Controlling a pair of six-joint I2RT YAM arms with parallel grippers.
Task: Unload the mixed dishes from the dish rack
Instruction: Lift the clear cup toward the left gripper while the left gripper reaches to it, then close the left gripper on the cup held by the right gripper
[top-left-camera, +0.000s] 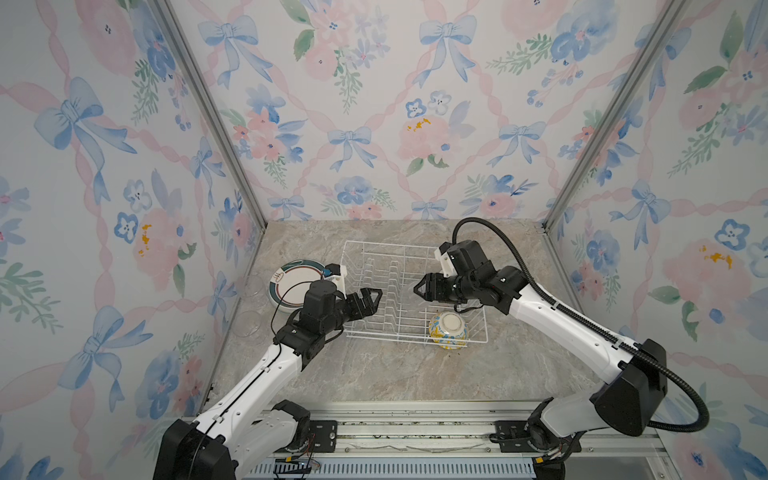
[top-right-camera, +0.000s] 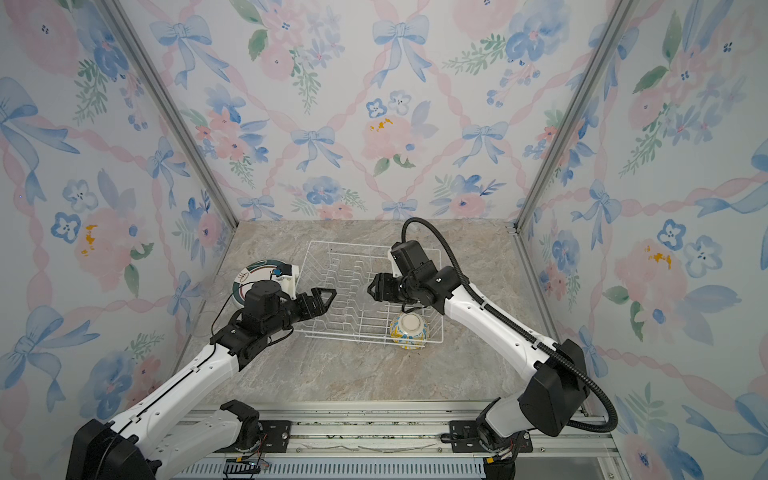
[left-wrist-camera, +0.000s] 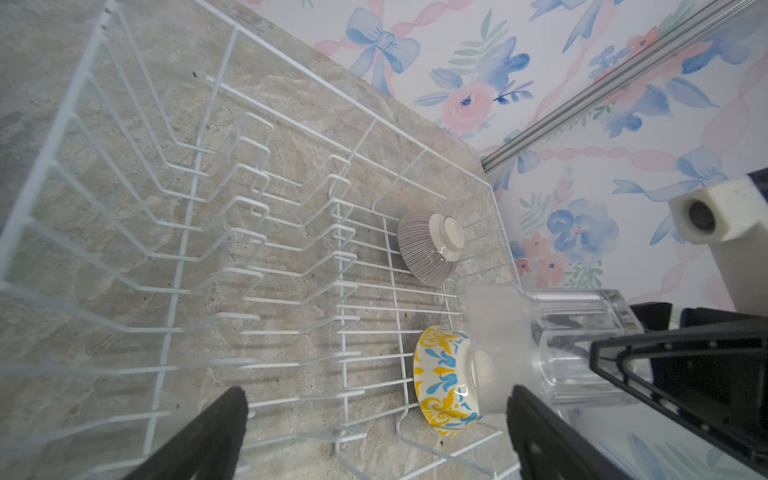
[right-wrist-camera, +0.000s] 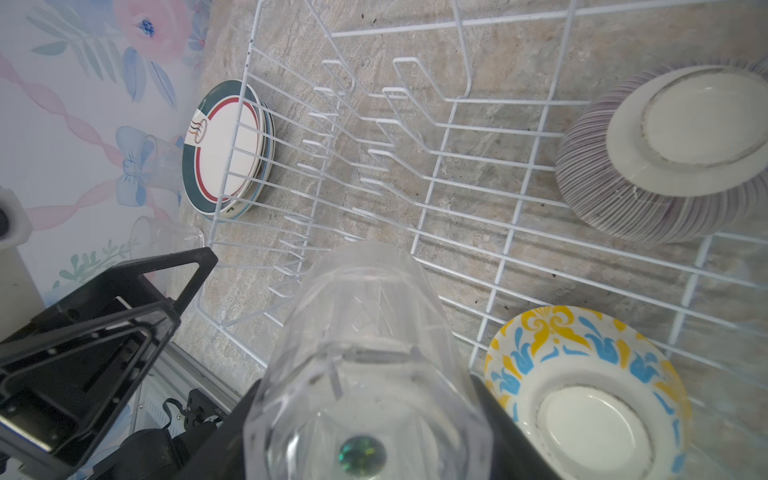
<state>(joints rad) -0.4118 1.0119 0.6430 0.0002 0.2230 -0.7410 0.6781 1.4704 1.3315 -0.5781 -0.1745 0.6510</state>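
Glass cup (right-wrist-camera: 365, 332) — gripped in right hand (top-left-camera: 419, 287) — hangs over dish rack (top-left-camera: 386, 282).

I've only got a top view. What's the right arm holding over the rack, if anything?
Observer: The right gripper is shut on a clear glass cup, plain in the right wrist view.
Operator: Anything hidden under that arm?
Observer: A purple-striped bowl, foot up, in the dish rack behind the yellow-blue bowl.
Operator: Is that one plate on the left?
Observer: No, a stack of plates; the right wrist view shows several rims.
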